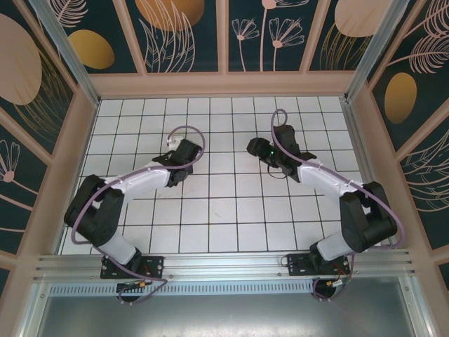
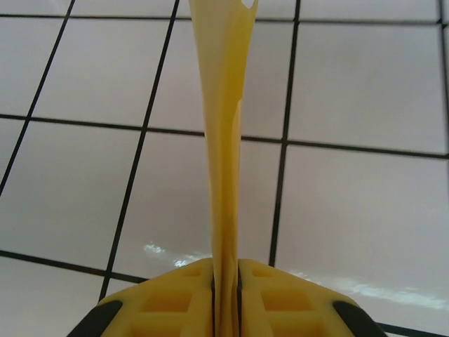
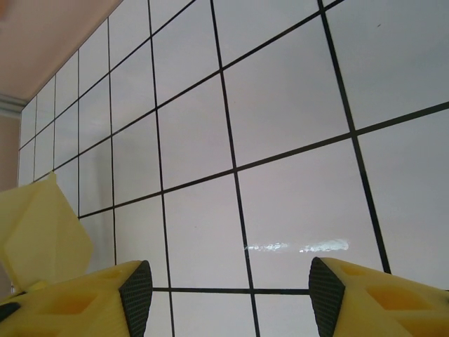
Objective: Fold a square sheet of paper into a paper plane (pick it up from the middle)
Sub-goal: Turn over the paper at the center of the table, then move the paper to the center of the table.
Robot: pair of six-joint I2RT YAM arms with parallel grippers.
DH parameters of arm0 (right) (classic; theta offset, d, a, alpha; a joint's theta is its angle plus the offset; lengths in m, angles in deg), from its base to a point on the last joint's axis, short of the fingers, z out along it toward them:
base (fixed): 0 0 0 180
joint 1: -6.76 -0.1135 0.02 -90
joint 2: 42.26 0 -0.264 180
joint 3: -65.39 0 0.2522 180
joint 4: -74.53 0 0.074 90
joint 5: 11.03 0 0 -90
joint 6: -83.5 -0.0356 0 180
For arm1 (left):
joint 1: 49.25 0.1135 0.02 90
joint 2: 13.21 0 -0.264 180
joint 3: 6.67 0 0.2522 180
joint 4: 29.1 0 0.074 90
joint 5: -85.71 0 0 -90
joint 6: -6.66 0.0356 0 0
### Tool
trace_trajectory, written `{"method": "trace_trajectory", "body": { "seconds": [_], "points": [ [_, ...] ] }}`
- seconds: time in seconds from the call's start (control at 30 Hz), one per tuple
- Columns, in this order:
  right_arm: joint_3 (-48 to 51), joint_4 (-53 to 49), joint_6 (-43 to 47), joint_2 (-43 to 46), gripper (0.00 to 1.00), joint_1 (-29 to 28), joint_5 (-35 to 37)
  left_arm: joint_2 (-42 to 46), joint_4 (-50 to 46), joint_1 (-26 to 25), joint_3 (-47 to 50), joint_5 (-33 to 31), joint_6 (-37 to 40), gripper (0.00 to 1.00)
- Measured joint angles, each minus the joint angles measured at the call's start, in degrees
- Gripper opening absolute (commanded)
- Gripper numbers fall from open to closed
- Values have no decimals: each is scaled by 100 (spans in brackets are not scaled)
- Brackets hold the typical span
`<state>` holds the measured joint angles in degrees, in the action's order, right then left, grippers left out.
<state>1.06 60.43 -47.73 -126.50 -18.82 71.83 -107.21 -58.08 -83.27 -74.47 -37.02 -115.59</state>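
The yellow sheet of paper [image 2: 223,140] is folded flat and seen edge-on, rising as a narrow strip from my left gripper [image 2: 226,274] over the white grid table. The yellow jaws are pressed together on its lower end, so the left gripper is shut on it. Its full outline is hidden, and I cannot tell whether it has the paper plane's shape. A creased corner of the same paper [image 3: 42,235] shows at the left edge of the right wrist view. My right gripper [image 3: 231,288] stands open beside it, with bare tiles between its black pads [image 3: 137,295]. From above, the left gripper [image 1: 179,163] and right gripper [image 1: 263,149] face each other mid-table.
The white tiled table [image 1: 224,210] has black grid lines. Dark patterned walls [image 1: 224,84] in tan frames close in the back and both sides. A metal rail [image 1: 224,263] with both arm bases runs along the near edge.
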Motion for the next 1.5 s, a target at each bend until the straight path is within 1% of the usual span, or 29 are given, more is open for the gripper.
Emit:
{"method": "trace_trajectory", "body": {
  "seconds": [0.13, 0.3, 0.47, 0.63, 0.73, 0.77, 0.83, 0.9, 1.03, 1.1, 1.2, 1.37, 1.5],
  "points": [
    [127, -7, -125, 260, 64, 13, 291, -678, -304, -208, -227, -173, -59, 20],
    [280, -11, -284, 358, 64, 118, 437, -1213, -306, -446, -597, -61, -101, 27],
    [350, -31, -376, 358, 64, 140, 457, -1290, -278, -531, -673, 275, -111, 41],
    [350, -31, -387, 358, 64, 140, 457, -1228, -70, -531, -643, 817, -57, 61],
    [348, -33, -378, 348, 63, 131, 459, -791, 177, -498, -378, 1196, 20, 72],
    [341, -33, -363, 330, 62, 111, 468, -520, 243, -468, -260, 1353, 44, 75],
    [280, -52, -350, 229, 62, 15, 507, -7, 422, -361, -55, 1600, 66, 81],
    [118, -74, -304, 20, 60, -201, 584, 557, 645, -140, 162, 1895, 57, 84],
    [-492, -136, -216, -614, 51, -811, 662, 1329, 1040, 492, 627, 2382, -70, 90],
    [-968, -168, -181, -1091, 46, -1174, 658, 1534, 1117, 809, 857, 2470, -164, 93],
    [-1823, -260, -92, -1917, 38, -1687, 566, 1668, 1117, 1145, 1132, 2546, -323, 95],
    [-3095, -498, -76, -3082, 34, -2280, 400, 1792, 1121, 1652, 1528, 2767, -616, 97],
    [-3993, -807, -63, -3838, 32, -2527, 254, 1987, 1126, 1978, 1751, 2841, -817, 98]
  ]
}}
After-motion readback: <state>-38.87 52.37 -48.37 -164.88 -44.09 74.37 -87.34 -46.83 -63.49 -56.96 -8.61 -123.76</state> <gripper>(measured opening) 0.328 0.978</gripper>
